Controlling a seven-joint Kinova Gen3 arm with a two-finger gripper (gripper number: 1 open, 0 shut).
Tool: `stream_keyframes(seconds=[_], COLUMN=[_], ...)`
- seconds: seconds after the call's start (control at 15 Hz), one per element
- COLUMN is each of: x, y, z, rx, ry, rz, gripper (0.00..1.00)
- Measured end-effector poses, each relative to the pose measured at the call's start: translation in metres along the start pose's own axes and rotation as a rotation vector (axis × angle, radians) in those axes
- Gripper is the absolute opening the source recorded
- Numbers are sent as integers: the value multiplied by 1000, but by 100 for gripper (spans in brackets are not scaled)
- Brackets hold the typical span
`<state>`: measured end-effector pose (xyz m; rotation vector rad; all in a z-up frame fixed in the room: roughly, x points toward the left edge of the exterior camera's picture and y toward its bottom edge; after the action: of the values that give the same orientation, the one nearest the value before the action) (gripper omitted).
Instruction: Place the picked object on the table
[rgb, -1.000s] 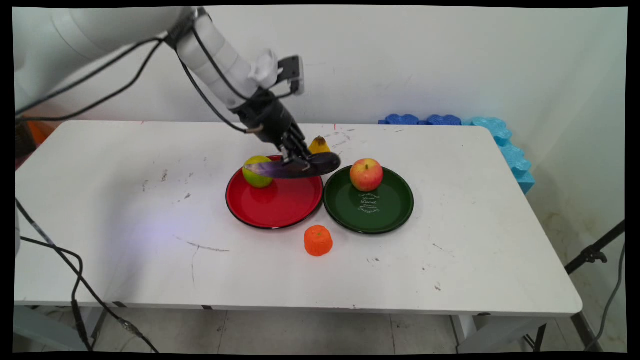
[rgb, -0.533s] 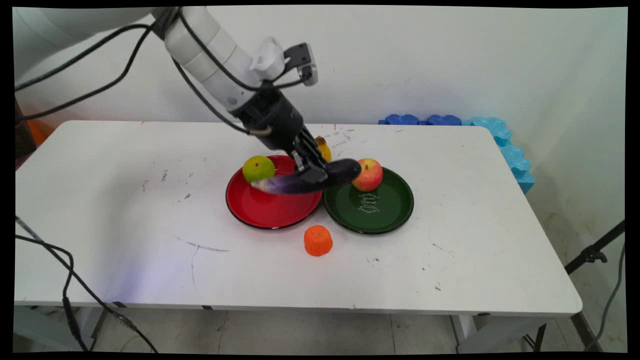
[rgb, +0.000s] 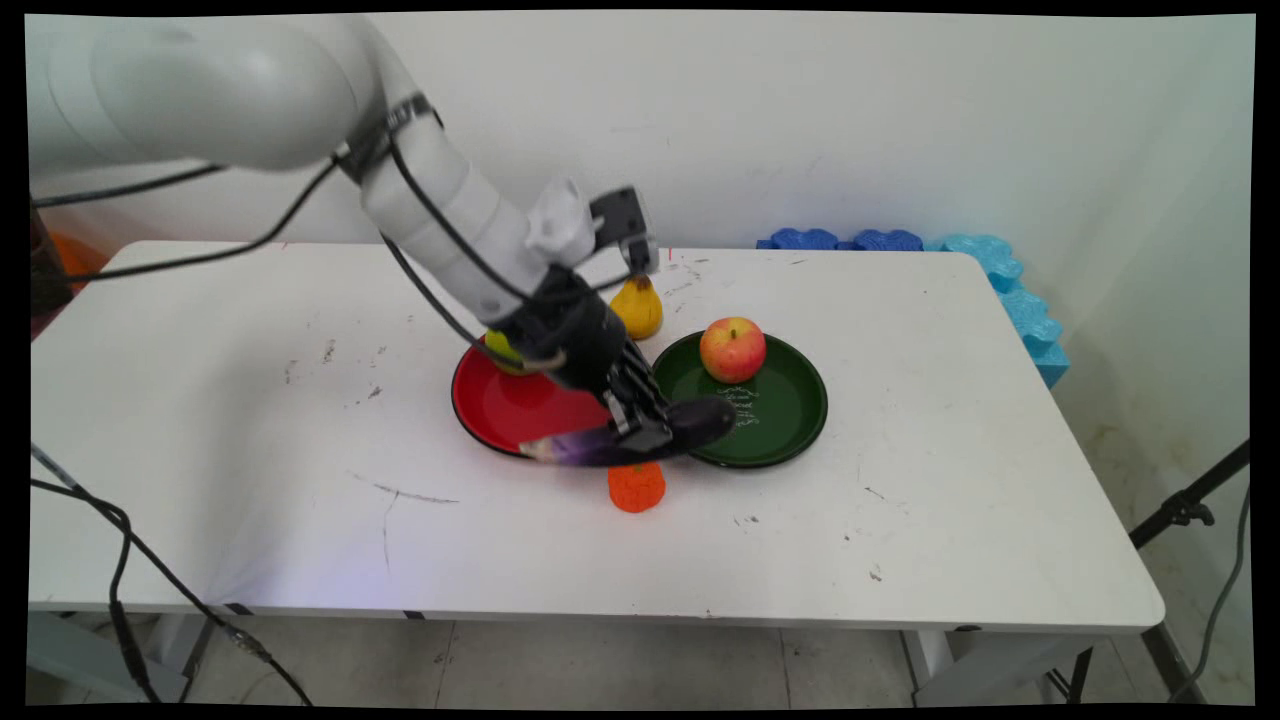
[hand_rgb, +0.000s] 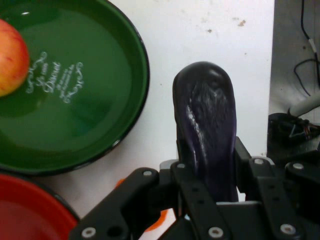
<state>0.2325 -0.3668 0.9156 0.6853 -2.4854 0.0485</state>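
Note:
My gripper (rgb: 640, 432) is shut on a dark purple eggplant (rgb: 640, 440), held level well above the table. In the hand view the eggplant (hand_rgb: 205, 135) points away between my fingers, with the green plate (hand_rgb: 75, 100) at the left and the red plate (hand_rgb: 25, 215) at the bottom left. An orange toy fruit (rgb: 637, 487) sits right below the eggplant. A red-yellow apple (rgb: 733, 349) lies on the green plate. A green apple (rgb: 502, 352) on the red plate is mostly hidden by the arm.
A yellow pear (rgb: 638, 306) stands behind the plates. Blue foam pieces (rgb: 990, 270) line the far right table edge. Black cables hang at the left. A tripod leg (rgb: 1190, 505) stands off the table's right side.
The gripper has carried the eggplant level toward the near side, from above the plates' far parts to well above the orange fruit.

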Motion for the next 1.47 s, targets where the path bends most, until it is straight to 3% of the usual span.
stream_keyframes(seconds=[0.73, 1.4, 1.47], x=[-42, -55, -56], y=[12, 13, 13], z=[74, 99, 100], rx=[-24, -11, -12], ry=[-2, 0, 1], rz=[46, 45, 46], gripper=[0, 0, 100])
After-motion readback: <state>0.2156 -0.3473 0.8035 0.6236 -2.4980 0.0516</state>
